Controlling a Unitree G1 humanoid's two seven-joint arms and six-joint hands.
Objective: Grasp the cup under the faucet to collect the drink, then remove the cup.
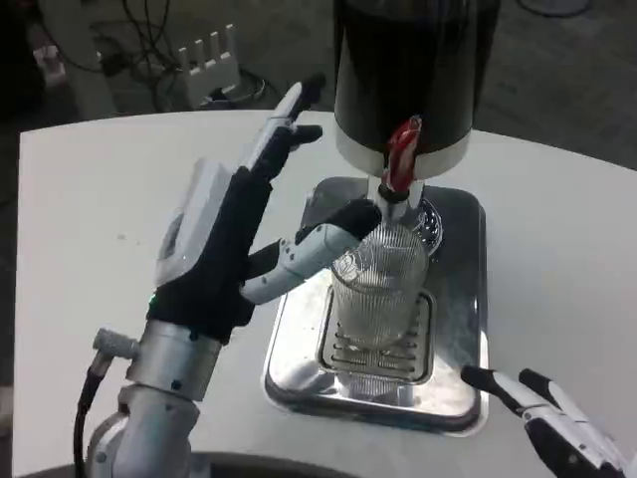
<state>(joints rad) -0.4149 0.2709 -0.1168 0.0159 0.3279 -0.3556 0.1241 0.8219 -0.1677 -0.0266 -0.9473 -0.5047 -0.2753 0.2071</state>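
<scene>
A clear ribbed glass cup stands upright on the grate of a silver drip tray, right under the faucet with its red lever. The faucet belongs to a dark drink dispenser. My left hand is raised just left of the cup. Its thumb reaches to the cup's upper left side, while the other fingers stretch up and away toward the dispenser, so nothing is gripped. My right hand hovers at the front right of the tray, fingers extended, holding nothing.
The white table spreads wide to the left and right of the tray. Beyond its far edge a white router and cables lie on the floor. The dispenser body looms over the cup.
</scene>
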